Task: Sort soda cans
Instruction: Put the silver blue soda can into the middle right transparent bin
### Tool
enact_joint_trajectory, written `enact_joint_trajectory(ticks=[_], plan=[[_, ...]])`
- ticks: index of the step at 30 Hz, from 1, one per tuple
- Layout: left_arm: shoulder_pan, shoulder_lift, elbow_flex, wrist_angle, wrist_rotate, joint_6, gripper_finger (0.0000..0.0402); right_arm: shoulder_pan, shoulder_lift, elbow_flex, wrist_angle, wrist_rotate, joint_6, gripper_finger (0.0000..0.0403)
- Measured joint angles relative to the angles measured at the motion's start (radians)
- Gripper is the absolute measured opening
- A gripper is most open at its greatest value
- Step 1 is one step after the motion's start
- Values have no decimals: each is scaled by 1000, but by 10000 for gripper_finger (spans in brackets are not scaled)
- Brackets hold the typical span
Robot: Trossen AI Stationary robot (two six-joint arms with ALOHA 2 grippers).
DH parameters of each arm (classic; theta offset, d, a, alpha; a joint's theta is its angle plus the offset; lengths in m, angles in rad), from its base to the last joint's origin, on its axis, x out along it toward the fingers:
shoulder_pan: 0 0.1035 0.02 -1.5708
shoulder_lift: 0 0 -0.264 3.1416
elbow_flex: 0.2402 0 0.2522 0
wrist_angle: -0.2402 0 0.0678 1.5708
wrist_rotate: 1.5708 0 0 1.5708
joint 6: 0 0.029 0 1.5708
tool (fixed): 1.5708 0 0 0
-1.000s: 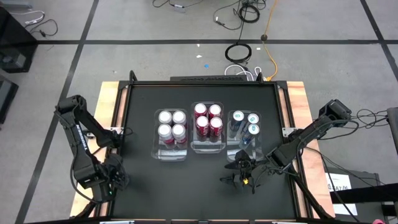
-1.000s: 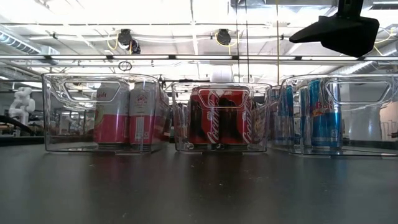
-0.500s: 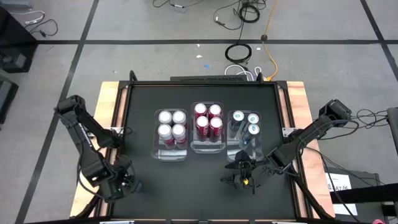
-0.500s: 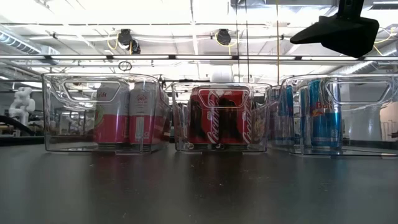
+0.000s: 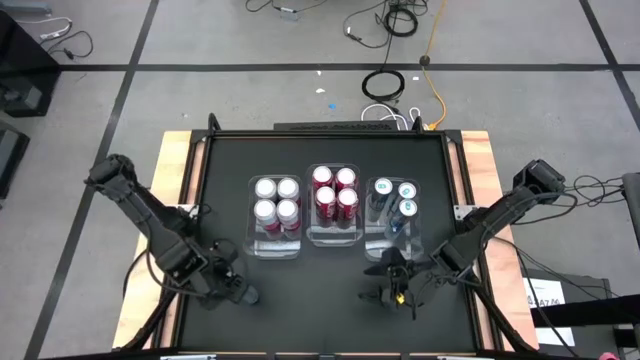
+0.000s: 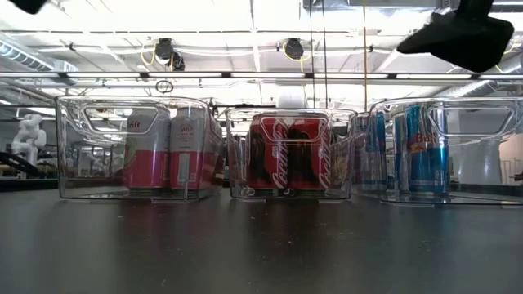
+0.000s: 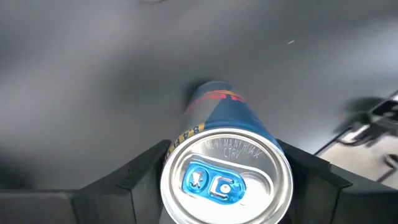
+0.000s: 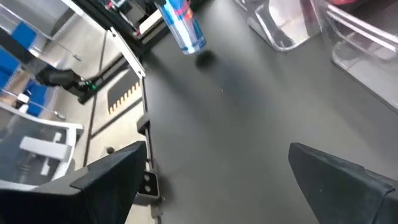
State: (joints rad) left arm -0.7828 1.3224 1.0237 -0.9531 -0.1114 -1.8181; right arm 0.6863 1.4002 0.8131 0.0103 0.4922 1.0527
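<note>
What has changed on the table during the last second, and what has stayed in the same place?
The left gripper, holding a blue can, moved from the table's left edge inward, toward the bins. The right gripper shifted only slightly near the front of the right bin, with its jaws open and empty. The three bins and the cans inside them stayed as they were.

Three bins point(image 5: 335, 238) side by side hold cans point(image 5: 276, 199); grippers point(image 5: 398, 290) nearer front.
</note>
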Motion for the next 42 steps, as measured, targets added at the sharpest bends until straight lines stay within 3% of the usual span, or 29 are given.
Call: enact_joint_trajectory(ticks=[5, 13, 19, 28, 36, 42], plan=[[79, 8, 0, 79, -3, 98, 261, 21, 0, 0, -104, -14, 0, 384], [198, 104, 0, 279, 30, 279, 261, 36, -4, 4, -353, -234, 117, 384], [275, 206, 49, 371, 85, 397, 261, 86, -5, 5, -446, -276, 166, 384], [361, 343, 250, 352, 109, 593, 261, 167, -1, 0, -527, -284, 291, 384], [413, 457, 519, 107, 107, 747, 261, 228, 1, -2, -520, -296, 404, 384], [435, 576, 693, 12, 107, 849, 261, 254, 0, -2, -516, -289, 434, 384]])
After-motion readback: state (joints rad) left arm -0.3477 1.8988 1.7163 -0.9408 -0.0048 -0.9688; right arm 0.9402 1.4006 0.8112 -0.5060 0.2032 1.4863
